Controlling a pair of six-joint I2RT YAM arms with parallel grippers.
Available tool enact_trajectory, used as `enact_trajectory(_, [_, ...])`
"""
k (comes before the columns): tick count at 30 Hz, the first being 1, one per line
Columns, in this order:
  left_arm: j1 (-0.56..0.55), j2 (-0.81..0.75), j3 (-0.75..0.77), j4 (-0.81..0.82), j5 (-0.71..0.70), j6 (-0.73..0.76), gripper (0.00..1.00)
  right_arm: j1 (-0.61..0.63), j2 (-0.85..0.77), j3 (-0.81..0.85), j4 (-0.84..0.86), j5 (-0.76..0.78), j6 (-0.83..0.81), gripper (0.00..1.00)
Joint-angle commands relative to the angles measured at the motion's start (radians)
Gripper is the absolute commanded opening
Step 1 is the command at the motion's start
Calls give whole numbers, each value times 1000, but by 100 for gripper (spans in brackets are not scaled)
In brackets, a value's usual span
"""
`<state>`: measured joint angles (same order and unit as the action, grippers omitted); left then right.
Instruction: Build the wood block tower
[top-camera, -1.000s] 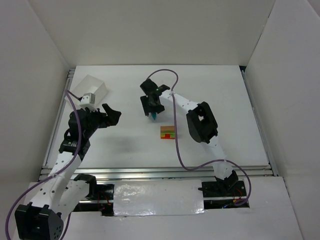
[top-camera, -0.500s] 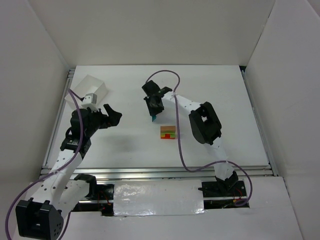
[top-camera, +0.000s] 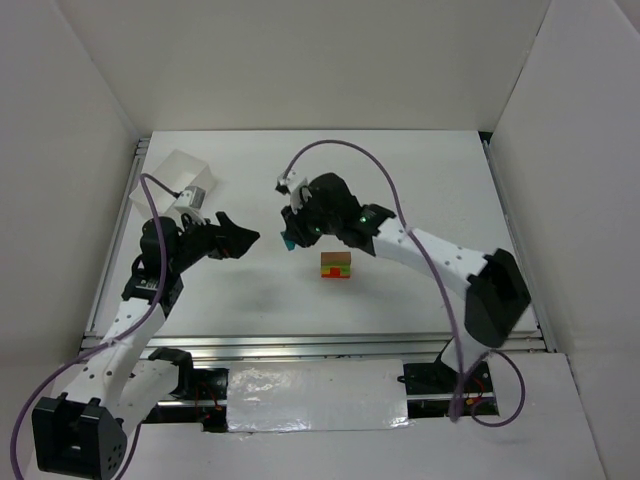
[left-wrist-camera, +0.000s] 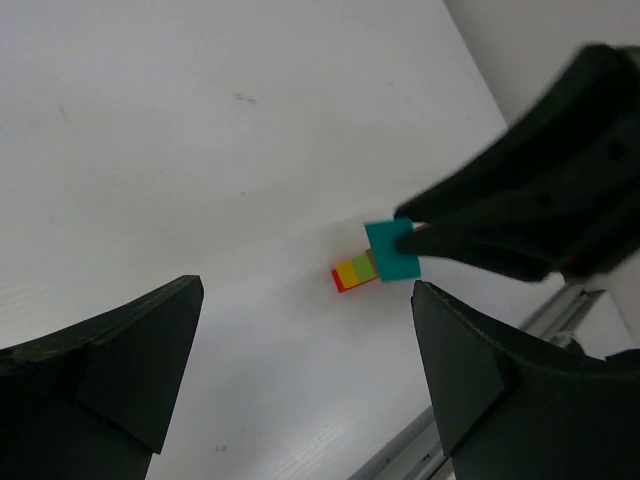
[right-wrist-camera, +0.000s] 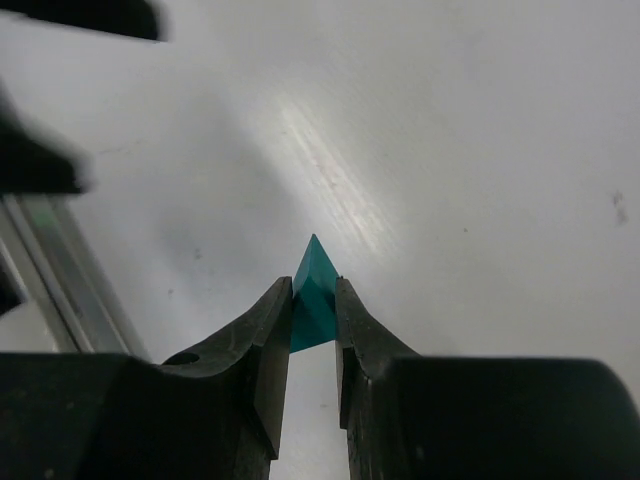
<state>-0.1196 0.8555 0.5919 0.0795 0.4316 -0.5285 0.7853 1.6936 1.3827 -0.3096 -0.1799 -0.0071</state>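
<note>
Your right end effector pinches the teal block; left end effector spread, empty. Next, cap the stack.

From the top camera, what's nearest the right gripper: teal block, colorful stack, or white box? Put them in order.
1. teal block, pinched in the right gripper.
2. colorful stack, on the table, slightly to the robot's right.
3. white box, far left corner.
</note>
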Motion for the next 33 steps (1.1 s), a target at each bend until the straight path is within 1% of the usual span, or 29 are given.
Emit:
enact_trajectory(1, [0,11,-12,107,134,-65,99,63,-171,-203,242,-167,-233,21])
enact_trajectory(2, [0,13,-15,121,151,-82,99,69,-234,-284,304,-188,-249,21])
enact_trajectory(4, [-2,19,-21,140,217,-103,99,72,-276,-330,363,-194,-260,22])
enact_trajectory(7, [-5,1,-53,183,272,-149,99,81,-301,-343,351,-222,-295,23])
enact_trajectory(8, [-3,-4,-64,227,289,-165,99,94,-301,-332,334,-219,-313,23])
enact_trajectory(10, [-6,-13,-87,262,328,-201,99,106,-293,-323,323,-181,-324,22])
enact_trajectory(11, [-6,-13,-93,287,360,-212,99,114,-295,-323,342,-164,-326,22])
enact_trajectory(14, [-9,-6,-124,315,389,-245,96,132,-310,-349,401,-127,-321,22])
enact_trajectory(17, [-18,5,-141,350,395,-274,95,138,-307,-337,406,-136,-320,23])
enact_trajectory(22, [-37,8,-130,330,358,-263,95,170,-282,-317,394,-113,-344,23])
enact_trajectory(26, [-54,2,-119,306,335,-245,92,184,-270,-307,386,-86,-344,23])
enact_trajectory(28, [-60,7,-116,281,305,-246,90,189,-270,-312,397,-79,-344,24])
enact_trajectory(29, [-71,8,-113,276,299,-246,86,193,-270,-315,408,-64,-344,24])
enact_trajectory(31, [-80,11,-112,264,279,-246,84,196,-265,-317,414,-52,-347,24])
enact_trajectory(33, [-87,5,-113,258,266,-242,79,200,-265,-313,415,-50,-347,24])
